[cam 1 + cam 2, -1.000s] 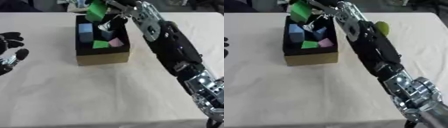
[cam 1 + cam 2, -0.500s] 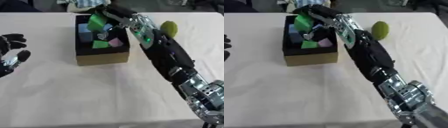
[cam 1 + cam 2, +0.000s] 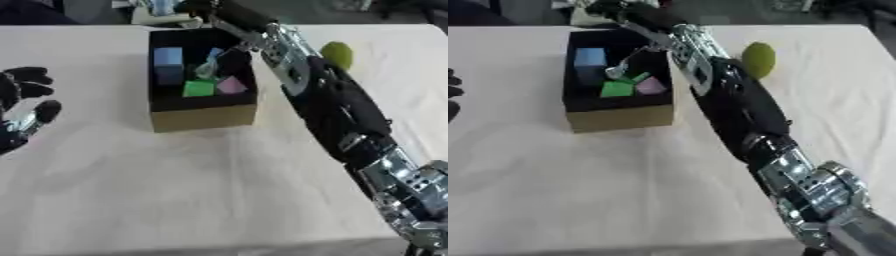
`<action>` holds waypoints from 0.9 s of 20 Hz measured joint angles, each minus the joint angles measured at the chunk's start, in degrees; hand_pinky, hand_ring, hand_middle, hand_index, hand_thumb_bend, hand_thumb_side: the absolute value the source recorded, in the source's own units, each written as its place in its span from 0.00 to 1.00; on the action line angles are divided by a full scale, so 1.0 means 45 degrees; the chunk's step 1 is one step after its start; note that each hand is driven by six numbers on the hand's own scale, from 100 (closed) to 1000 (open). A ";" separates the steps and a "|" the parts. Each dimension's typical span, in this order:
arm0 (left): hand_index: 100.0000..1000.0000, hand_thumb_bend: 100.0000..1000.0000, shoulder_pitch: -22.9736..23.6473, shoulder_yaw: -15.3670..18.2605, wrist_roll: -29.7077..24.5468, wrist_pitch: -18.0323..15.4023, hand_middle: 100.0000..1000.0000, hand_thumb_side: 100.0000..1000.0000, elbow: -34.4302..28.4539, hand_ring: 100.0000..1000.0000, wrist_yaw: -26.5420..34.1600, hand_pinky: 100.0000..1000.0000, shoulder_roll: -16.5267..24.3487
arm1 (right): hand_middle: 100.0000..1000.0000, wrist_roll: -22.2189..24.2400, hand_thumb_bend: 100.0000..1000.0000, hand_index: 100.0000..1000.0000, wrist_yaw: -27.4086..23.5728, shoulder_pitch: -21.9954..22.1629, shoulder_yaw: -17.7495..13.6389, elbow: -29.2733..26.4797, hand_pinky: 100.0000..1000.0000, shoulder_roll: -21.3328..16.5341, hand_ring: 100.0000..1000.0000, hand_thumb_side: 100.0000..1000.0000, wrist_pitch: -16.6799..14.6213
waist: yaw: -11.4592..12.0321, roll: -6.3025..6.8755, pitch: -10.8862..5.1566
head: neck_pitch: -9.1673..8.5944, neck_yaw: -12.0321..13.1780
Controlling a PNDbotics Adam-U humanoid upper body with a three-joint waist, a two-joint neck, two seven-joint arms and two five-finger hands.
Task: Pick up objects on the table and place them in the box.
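Where walls enclose, box (image 3: 203,116) with blocks (image 3: 199,88)

Right arm extended diagonally from lower right to the box (image 3: 619,117) in the upper left.
Box contents: blue cube (image 3: 590,57), green block (image 3: 617,89), pink piece (image 3: 651,86). Green ball (image 3: 758,59) on the desk (image 3: 579,190), right of the arm. Right hand (image 3: 619,9) at the box's far edge, fingers indistinct.

A blue block (image 3: 167,56), green block (image 3: 199,88) and pink block (image 3: 232,86) are seen in the black-lined tan box (image 3: 204,117); a yellow-green ball (image 3: 337,54) at 2 o'clock.
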 measured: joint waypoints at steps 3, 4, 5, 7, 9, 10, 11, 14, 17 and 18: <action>0.80 0.60 0.0001 0.0005 0.0012 0.0007 0.66 0.57 0.0000 0.69 0.0000 0.81 0.0000 | 0.93 -0.0159 0.41 1.00 -0.0161 0.0007 -0.0001 -0.0308 0.75 -0.0195 0.87 0.46 0.0043 | -0.0079 0.0000 0.0000 | 0.0000 0.0064; 0.80 0.60 0.0002 0.0007 0.0023 0.0013 0.66 0.57 0.0000 0.69 0.0000 0.81 0.0000 | 0.92 -0.0198 0.40 1.00 -0.0310 0.0008 -0.0003 -0.0448 0.75 -0.0312 0.87 0.45 0.0063 | -0.0124 0.0000 0.0000 | 0.0000 0.0092; 0.80 0.60 0.0008 0.0012 0.0036 0.0019 0.66 0.57 0.0000 0.69 0.0000 0.81 0.0000 | 0.92 -0.0227 0.40 1.00 -0.0488 0.0009 -0.0008 -0.0605 0.75 -0.0453 0.87 0.44 0.0088 | -0.0171 0.0000 0.0000 | 0.0000 0.0120; 0.80 0.60 0.0025 0.0026 0.0052 0.0021 0.66 0.57 0.0000 0.69 -0.0001 0.81 0.0004 | 0.91 -0.0308 0.39 1.00 -0.0856 0.0015 -0.0043 -0.0972 0.75 -0.0803 0.86 0.43 0.0190 | -0.0268 0.0000 0.0000 | 0.0000 0.0207; 0.80 0.60 0.0036 0.0081 0.0090 0.0019 0.66 0.57 0.0000 0.69 -0.0004 0.81 0.0008 | 0.90 -0.0419 0.38 1.00 -0.1162 0.0102 -0.0198 -0.1313 0.74 -0.1203 0.86 0.43 0.0421 | -0.0381 0.0000 0.0000 | 0.0000 0.0285; 0.80 0.60 0.0040 0.0096 0.0109 0.0021 0.66 0.57 0.0000 0.69 -0.0005 0.81 0.0012 | 0.90 -0.0478 0.38 0.99 -0.1295 0.0146 -0.0303 -0.1429 0.74 -0.1405 0.85 0.42 0.0575 | -0.0425 0.0000 0.0000 | 0.0000 0.0321; 0.80 0.59 0.0044 0.0100 0.0134 0.0024 0.66 0.57 0.0000 0.69 -0.0005 0.81 0.0013 | 0.89 -0.0542 0.38 0.99 -0.1406 0.0206 -0.0417 -0.1536 0.74 -0.1607 0.85 0.42 0.0733 | -0.0456 0.0000 0.0000 | 0.0000 0.0354; 0.80 0.59 0.0103 0.0162 0.0163 0.0030 0.66 0.57 0.0000 0.69 -0.0005 0.81 0.0017 | 0.88 -0.0836 0.37 0.99 -0.1608 0.0439 -0.0801 -0.1648 0.73 -0.2138 0.84 0.42 0.1231 | -0.0533 0.0000 0.0000 | 0.0000 0.0475; 0.80 0.59 0.0129 0.0180 0.0206 0.0031 0.66 0.57 0.0000 0.69 -0.0006 0.81 0.0023 | 0.88 -0.1181 0.35 0.99 -0.1689 0.0704 -0.1227 -0.1530 0.72 -0.2625 0.84 0.42 0.1704 | -0.0590 0.0000 0.0000 | 0.0000 0.0585; 0.80 0.59 0.0131 0.0190 0.0221 0.0032 0.66 0.57 0.0000 0.69 -0.0006 0.81 0.0024 | 0.88 -0.1283 0.35 0.99 -0.1720 0.0777 -0.1369 -0.1425 0.72 -0.2747 0.84 0.42 0.1856 | -0.0604 0.0000 0.0000 | 0.0000 0.0623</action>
